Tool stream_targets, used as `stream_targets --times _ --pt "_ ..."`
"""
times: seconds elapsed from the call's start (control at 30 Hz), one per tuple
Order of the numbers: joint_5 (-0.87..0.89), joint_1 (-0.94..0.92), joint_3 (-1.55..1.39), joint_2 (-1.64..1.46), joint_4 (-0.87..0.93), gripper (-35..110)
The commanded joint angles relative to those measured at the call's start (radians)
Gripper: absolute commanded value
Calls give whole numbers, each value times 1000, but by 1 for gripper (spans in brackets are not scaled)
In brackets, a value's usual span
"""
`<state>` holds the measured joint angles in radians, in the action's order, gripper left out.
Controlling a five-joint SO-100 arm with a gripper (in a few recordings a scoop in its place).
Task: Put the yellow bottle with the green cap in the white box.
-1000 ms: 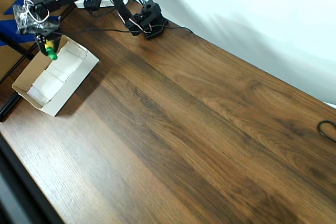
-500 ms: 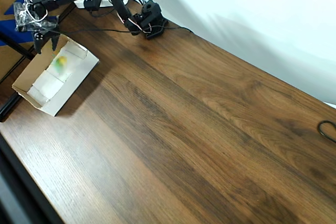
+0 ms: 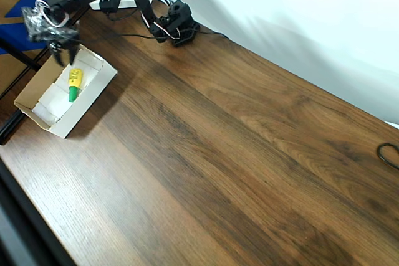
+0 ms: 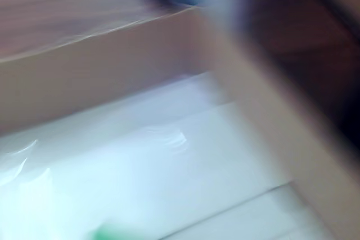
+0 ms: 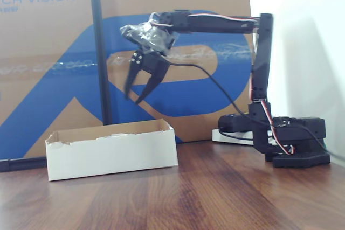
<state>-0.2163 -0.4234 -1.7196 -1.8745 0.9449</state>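
The yellow bottle with the green cap (image 3: 74, 83) lies on its side on the floor of the white box (image 3: 92, 96), cap toward the lower left of the overhead view. My gripper (image 3: 63, 52) hangs nearly shut over the box's far end with nothing between its fingers. From the fixed view the gripper (image 5: 135, 96) is nearly shut, well above the white box (image 5: 113, 154), whose wall hides the bottle. The wrist view is motion-blurred: the box's white inside (image 4: 169, 161), its tan wall, and a green smear (image 4: 115, 233) at the bottom edge.
A large brown-and-blue carton (image 5: 54, 52) and a black pole (image 5: 99, 52) stand right behind the box. The arm's base (image 3: 177, 24) sits at the table's back edge. A black cable loop (image 3: 389, 154) lies at the right edge. Bare wooden table (image 3: 237, 154) stretches right of the box.
The gripper was shut on the bottle over the box's far end, then opened. The bottle fell and now lies still in the box. The gripper has shifted a little.
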Motion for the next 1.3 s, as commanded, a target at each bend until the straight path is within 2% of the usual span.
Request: stream_targets --times 0.0,0.17,0.33,0.63,0.93,1.27 --pt "2 37 -69 -147 -18 0" --pt "3 114 -218 -273 -51 0" --pt "-55 179 -459 -489 -206 0" --pt "-129 344 -881 -919 -373 0" --pt "-187 413 -1195 -1207 -405 0" --pt "-230 403 -1442 -1364 -449 0"
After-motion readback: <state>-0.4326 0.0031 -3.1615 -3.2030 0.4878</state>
